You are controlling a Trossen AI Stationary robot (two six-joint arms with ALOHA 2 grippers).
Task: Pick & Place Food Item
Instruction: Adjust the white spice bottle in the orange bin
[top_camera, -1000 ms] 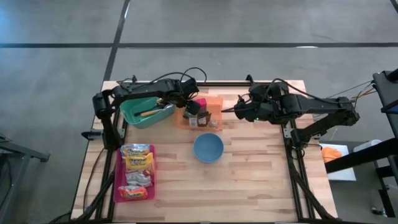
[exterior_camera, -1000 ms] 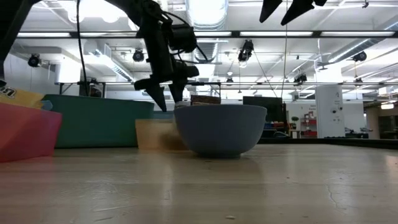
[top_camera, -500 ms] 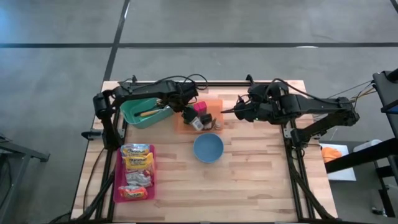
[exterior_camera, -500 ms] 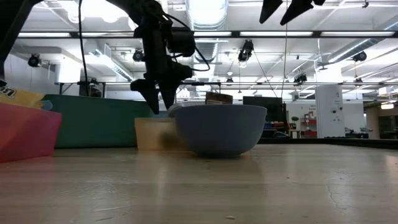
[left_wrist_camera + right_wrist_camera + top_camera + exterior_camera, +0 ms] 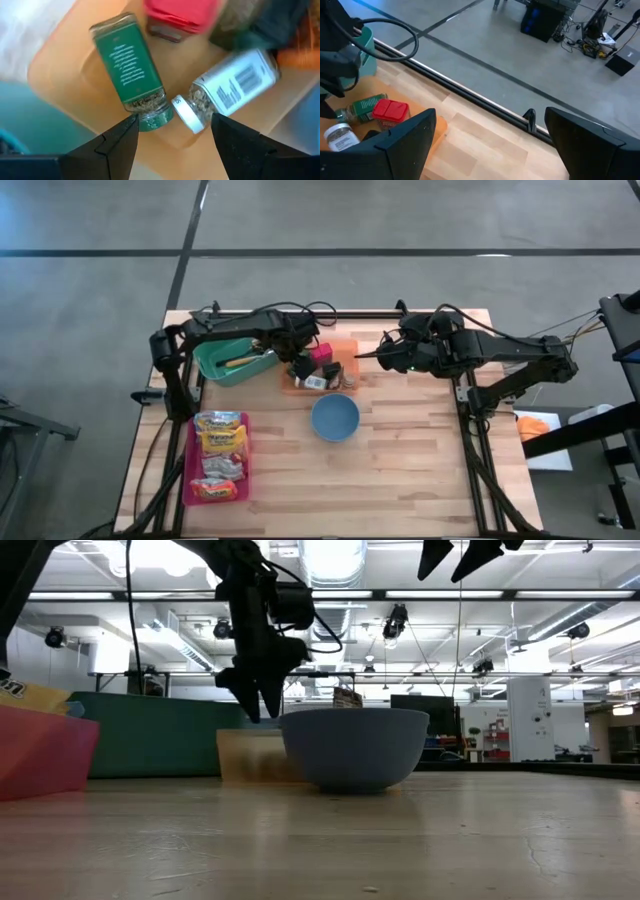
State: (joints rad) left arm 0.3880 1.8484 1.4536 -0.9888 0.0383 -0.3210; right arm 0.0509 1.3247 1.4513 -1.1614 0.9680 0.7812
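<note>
A wooden table (image 5: 400, 450) was seen from above, with both dark arms reaching in over its far half. A long pink tray (image 5: 190, 465) of packaged snacks lay at the near left, and a green bin (image 5: 215, 360) stood at the far left, beside the left arm. A blue bowl (image 5: 334, 418) sat near the table's middle, just in front of an orange tray (image 5: 345, 348) holding the food items.

The left gripper (image 5: 298, 367) was positioned over the left part of the orange tray, its fingers spread partway with nothing between them. In the left wrist view, the left gripper (image 5: 172, 131) was seen pointed down at two jars lying on their sides on the tray floor. A green-labelled spice jar (image 5: 131, 65) lay with its cap end just beyond one finger, and a white-labelled jar (image 5: 227, 90) lay with its white cap nearly touching that green cap, close to the gap between the fingers. Neither jar was gripped. A red-capped container (image 5: 180, 17) lay farther off on the same tray, beyond the jars.

The right gripper (image 5: 362, 357) was held above the table just right of the orange tray, its fingers spread wide and empty. In the low view it hung high above the bowl (image 5: 354, 747).
</note>
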